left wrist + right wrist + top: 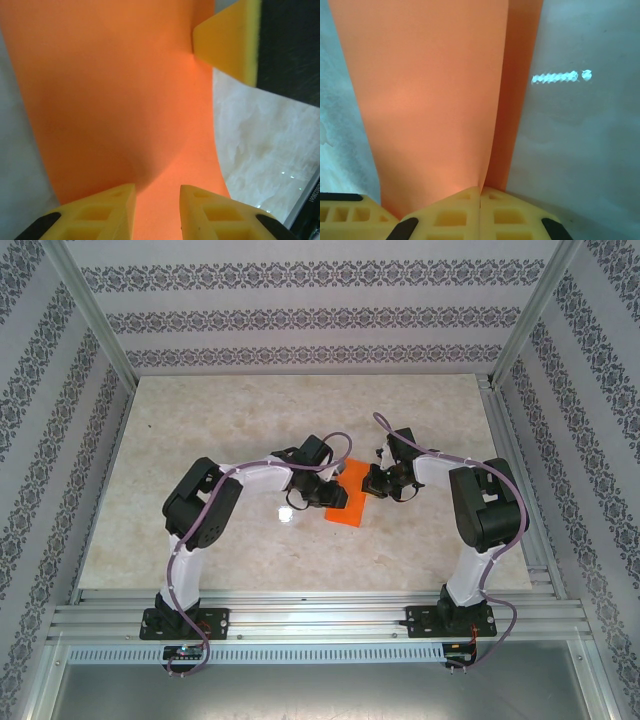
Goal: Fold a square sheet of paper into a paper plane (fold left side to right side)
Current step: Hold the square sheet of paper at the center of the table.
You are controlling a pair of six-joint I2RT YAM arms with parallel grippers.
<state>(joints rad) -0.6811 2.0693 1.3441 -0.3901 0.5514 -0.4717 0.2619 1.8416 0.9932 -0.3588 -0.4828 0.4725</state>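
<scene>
While my right jaws clamp the orange paper sheet, seemingly anchoring its doubled layers, my left jaws stand slightly apart close beside them.

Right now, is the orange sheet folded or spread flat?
Folded: the right wrist view shows two layers of the orange sheet, lower one peeking past.

From above you see the square sheet of paper partly covered by the left hand and the right hand, their grip too small to judge. In both wrist views its far edge runs off the top
</scene>
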